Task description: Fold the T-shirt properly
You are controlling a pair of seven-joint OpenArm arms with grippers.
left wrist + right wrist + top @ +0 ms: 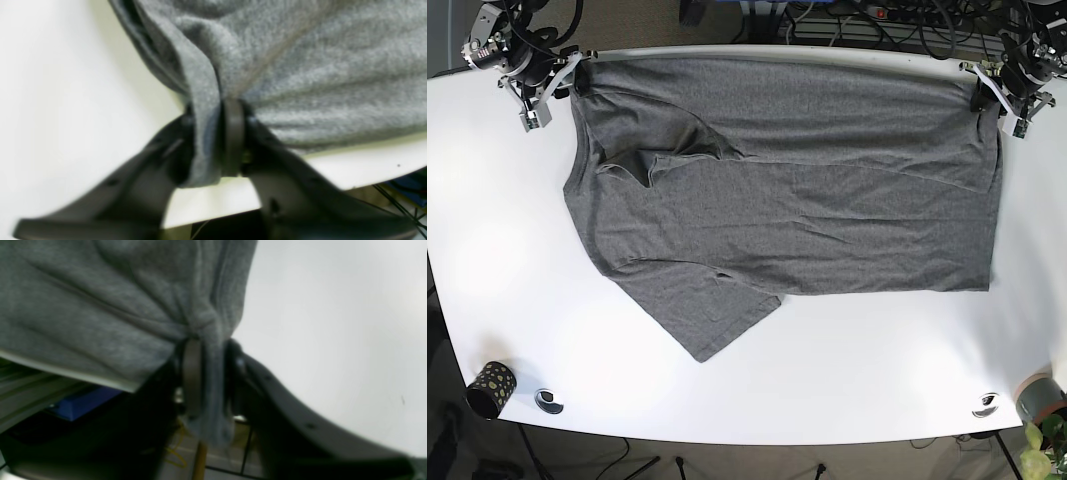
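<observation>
A grey T-shirt (787, 190) lies spread over the white table (847, 370), its far edge along the table's back rim and one sleeve pointing toward the front. My left gripper (983, 92) is at the shirt's far right corner. In the left wrist view its black fingers (233, 133) are opening around a bunched fold of the T-shirt (300, 66). My right gripper (570, 80) is at the far left corner. The right wrist view shows its fingers (192, 373) opening around a pinch of the T-shirt (100, 306).
A dark patterned cup (490, 386) and a small round object (549, 400) sit at the front left corner. Another round object (985, 404) and a pot with a plant (1039, 420) are at the front right. Cables (877, 20) run behind the back edge.
</observation>
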